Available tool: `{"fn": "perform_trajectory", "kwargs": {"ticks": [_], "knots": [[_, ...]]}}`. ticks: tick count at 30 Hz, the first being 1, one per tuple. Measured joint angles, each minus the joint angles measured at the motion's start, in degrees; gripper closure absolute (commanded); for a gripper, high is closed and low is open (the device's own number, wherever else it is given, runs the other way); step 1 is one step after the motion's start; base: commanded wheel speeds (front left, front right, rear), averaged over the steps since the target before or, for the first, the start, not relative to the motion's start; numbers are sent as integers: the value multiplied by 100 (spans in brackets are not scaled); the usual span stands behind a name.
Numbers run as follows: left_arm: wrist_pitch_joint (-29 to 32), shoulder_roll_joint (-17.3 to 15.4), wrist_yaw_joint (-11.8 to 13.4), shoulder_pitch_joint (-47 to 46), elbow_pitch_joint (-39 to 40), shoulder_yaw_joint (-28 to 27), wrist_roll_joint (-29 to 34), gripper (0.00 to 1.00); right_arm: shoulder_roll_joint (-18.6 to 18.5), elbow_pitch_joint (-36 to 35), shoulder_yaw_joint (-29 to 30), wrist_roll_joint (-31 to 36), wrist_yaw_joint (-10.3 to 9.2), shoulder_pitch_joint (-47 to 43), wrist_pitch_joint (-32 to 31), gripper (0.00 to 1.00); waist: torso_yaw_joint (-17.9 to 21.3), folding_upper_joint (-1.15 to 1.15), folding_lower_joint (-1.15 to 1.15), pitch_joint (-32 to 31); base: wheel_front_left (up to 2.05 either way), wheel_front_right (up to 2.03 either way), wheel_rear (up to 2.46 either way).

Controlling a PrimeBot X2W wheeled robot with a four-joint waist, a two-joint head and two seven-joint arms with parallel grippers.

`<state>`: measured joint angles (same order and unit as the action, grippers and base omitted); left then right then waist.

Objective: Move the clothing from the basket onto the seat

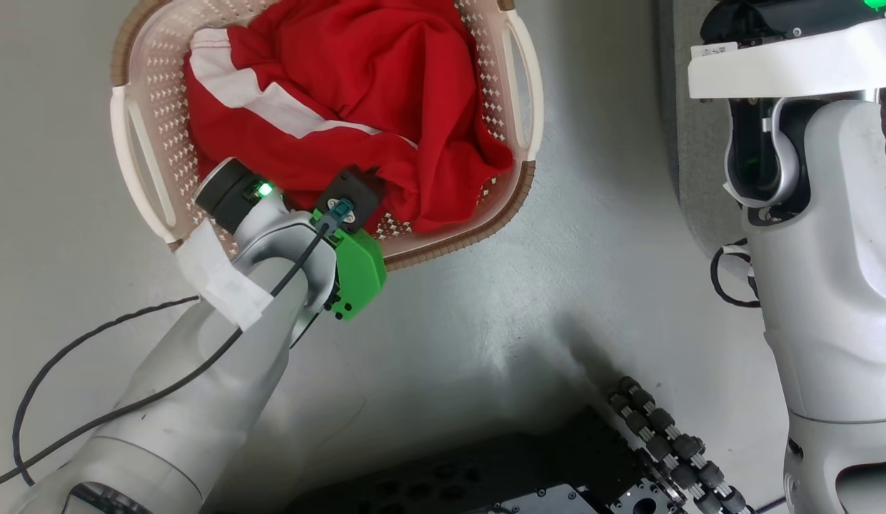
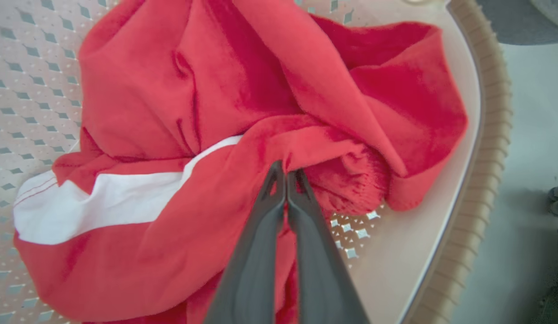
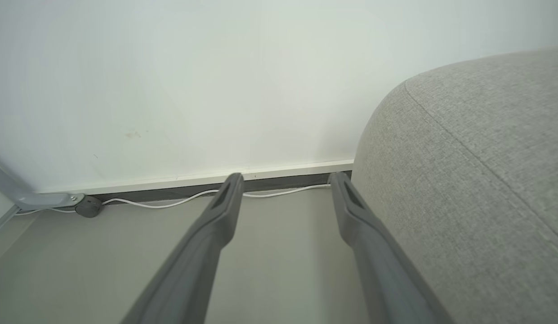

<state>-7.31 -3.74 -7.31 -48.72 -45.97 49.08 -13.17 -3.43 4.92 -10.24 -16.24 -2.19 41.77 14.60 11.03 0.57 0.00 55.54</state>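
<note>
Jaws on our left are pinched together on a raised fold of the clothing (image 2: pixel 148 90), which lies heaped in the basket (image 2: pixel 492 135); our right jaws stand wide and empty beside the seat (image 3: pixel 463 202). We judge the fabric light, limp and apt to trail, so a bunched ridge gives the surest hold.

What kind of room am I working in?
Probably a living room, or a mock-up: a grey upholstered sofa by a white wall with skirting board, and a laundry basket of red clothing on the pale floor.
</note>
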Motion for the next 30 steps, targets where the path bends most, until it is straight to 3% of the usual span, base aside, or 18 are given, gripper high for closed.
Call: {"fn": "perform_trajectory", "kwargs": {"ticks": [11,30], "knots": [[-591,49,0,-25,111,-241,-439,100,0,280,200,219,15,-253,0,0,-192,0,0,-440,0,0,0],[-695,109,32,556,747,-967,-1037,100,-7,738,627,322,167,-1252,0,0,-588,0,0,-1843,0,0,0]]}}
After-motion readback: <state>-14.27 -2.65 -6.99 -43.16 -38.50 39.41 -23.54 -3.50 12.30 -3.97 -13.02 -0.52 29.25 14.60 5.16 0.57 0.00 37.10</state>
